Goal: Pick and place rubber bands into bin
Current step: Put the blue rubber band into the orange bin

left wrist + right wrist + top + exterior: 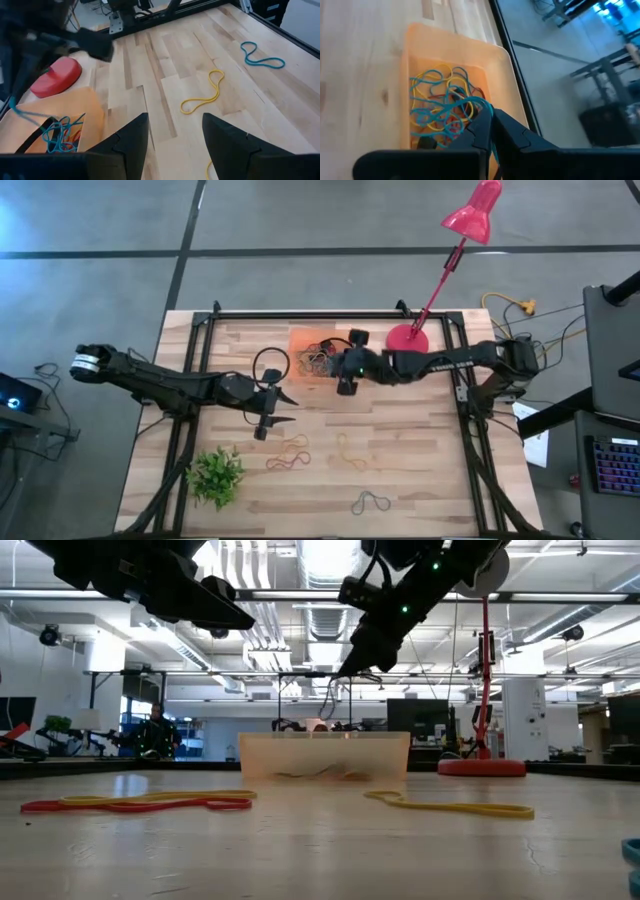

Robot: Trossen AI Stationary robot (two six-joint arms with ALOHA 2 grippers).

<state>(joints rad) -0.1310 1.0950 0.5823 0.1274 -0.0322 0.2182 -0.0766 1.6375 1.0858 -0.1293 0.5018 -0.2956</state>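
The right hand (491, 131) hangs over the bin (310, 340) at the bench's far edge, pinched shut on what looks like a blue rubber band (451, 109) trailing down into it. The left hand (283, 407) waits mid-bench, fingers apart, holding nothing.

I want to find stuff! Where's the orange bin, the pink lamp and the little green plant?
bin (455, 42): right wrist view, far rim.
lamp (473, 212): high view, pink shade.
plant (217, 474): high view, leaves' middle.
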